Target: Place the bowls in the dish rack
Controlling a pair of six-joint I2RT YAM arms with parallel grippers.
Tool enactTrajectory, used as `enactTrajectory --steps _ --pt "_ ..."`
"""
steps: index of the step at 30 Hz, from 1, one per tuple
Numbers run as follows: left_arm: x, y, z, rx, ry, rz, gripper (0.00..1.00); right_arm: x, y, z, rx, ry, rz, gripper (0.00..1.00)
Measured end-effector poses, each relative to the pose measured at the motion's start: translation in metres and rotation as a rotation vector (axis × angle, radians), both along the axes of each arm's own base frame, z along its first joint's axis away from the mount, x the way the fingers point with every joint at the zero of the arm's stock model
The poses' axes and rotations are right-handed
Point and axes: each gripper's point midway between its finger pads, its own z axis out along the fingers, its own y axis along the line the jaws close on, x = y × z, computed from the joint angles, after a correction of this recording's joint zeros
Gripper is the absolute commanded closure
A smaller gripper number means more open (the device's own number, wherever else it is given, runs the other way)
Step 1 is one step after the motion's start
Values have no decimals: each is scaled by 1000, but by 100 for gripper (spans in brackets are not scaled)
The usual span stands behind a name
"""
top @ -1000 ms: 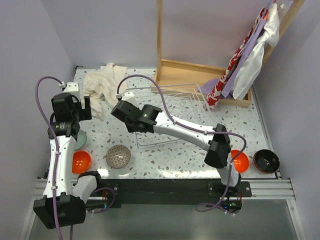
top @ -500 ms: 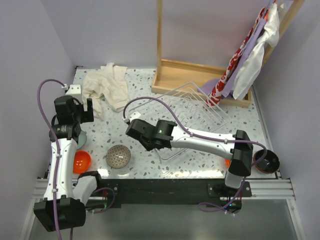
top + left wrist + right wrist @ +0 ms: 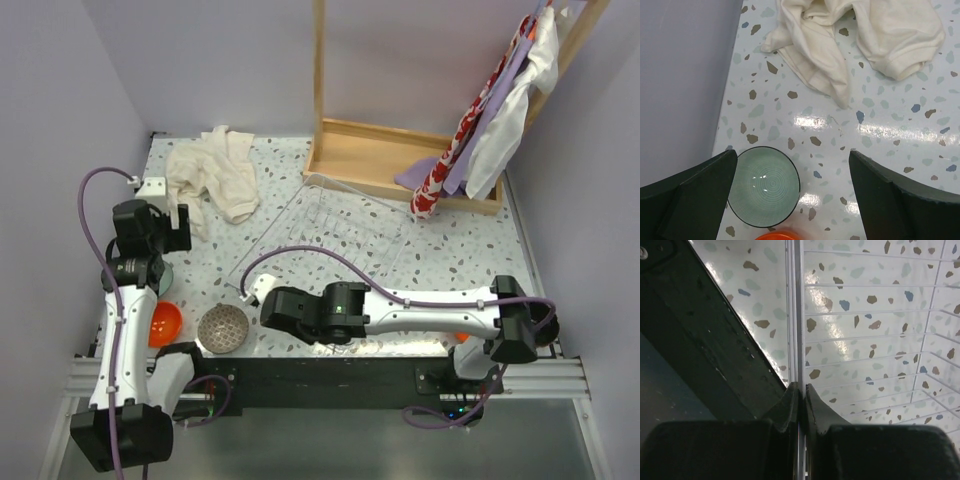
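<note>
From where I stand, there is no writing, label, brand mark, number or sign that can be read in any of the three views.
</note>
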Motion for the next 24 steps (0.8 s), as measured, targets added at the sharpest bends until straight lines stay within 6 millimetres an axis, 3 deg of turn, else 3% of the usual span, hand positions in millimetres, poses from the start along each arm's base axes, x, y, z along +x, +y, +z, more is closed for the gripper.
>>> enactTrajectory --steps 6,11,19,24 --pt "-4 -7 -9 -23 8 -32 1 -2 -36 -6 -37 -19 54 100" --pt "-4 -18 -19 -57 22 -81 1 -1 -54 -8 -37 -54 122 100" --pt "2 -24 -18 -74 4 -119 1 -7 -94 -39 -137 -70 290 100" --pt "5 -26 -21 -80 14 -130 1 -4 -115 -48 -184 -111 384 100"
